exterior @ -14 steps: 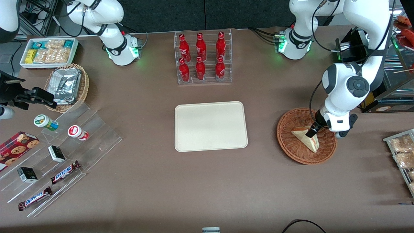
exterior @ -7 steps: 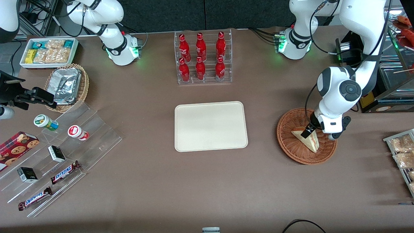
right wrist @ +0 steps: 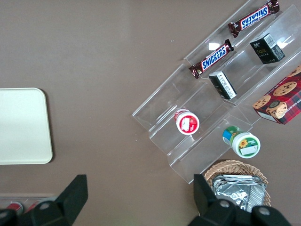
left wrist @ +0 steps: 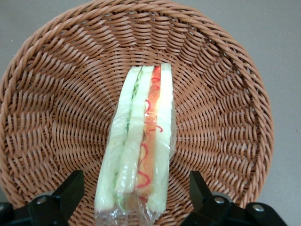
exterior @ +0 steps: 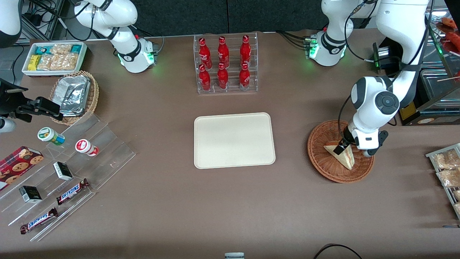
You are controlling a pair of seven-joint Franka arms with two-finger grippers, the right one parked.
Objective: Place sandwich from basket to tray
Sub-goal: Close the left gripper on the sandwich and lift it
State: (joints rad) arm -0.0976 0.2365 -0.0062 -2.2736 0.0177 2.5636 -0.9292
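Observation:
The sandwich (exterior: pixel 341 154), a plastic-wrapped wedge of pale bread with red and green filling, stands on edge in the round reddish-brown wicker basket (exterior: pixel 320 158) toward the working arm's end of the table. My left gripper (exterior: pixel 342 146) is just above the basket, open, with one finger on each side of the sandwich's wide end. In the left wrist view the black fingers (left wrist: pixel 70 190) stand apart from the sandwich (left wrist: pixel 141 146), with gaps on both sides, above the basket weave (left wrist: pixel 56 103). The cream-white tray (exterior: pixel 234 140) lies flat at the table's middle, beside the basket.
A clear rack of red bottles (exterior: pixel 224 64) stands farther from the camera than the tray. Toward the parked arm's end are a tan basket of foil packets (exterior: pixel 73 94), a white bin of snacks (exterior: pixel 54 57) and clear steps with candy bars (exterior: pixel 72 190). Snack packets (exterior: pixel 447 169) lie near the basket.
My left gripper has come down and shifted slightly toward the tray, settling around the sandwich's wide end. The sandwich has not moved.

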